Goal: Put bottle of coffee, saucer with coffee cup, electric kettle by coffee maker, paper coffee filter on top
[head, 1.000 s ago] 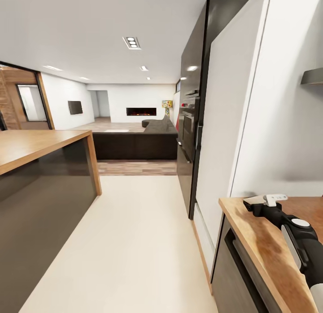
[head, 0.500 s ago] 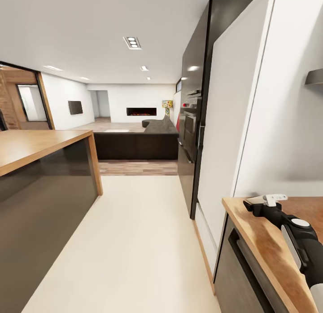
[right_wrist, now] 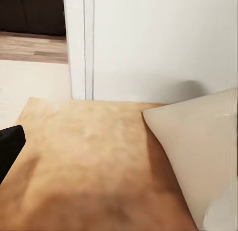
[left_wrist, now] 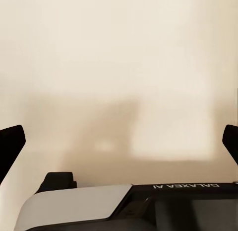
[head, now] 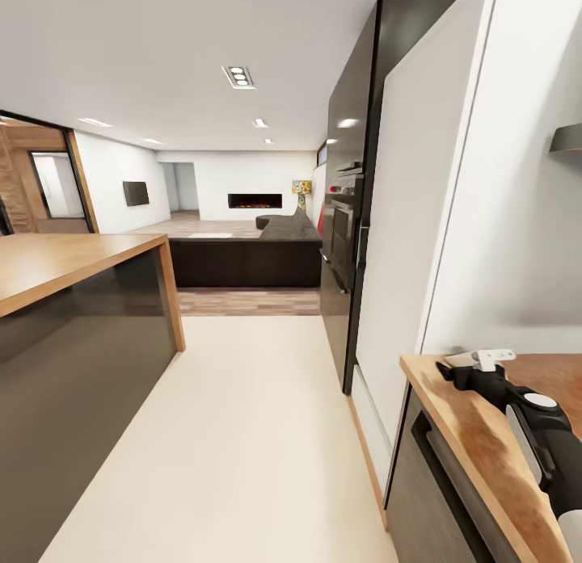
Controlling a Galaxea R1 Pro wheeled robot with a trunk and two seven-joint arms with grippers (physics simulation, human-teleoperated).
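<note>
Right end effector (head: 477,361) open at paper coffee filter (right_wrist: 198,151) above kitchen countertop (head: 469,442) end.

Island (head: 56,264) left, kitchen countertop (head: 477,442) right

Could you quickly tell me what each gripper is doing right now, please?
Left gripper: open, fingers wide apart, nothing between them.
Right gripper: open at the paper coffee filter, above the kitchen countertop.

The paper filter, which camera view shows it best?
The right wrist view: the white paper filter looks large there, over the wooden counter. The head view shows it small at the right gripper.
</note>
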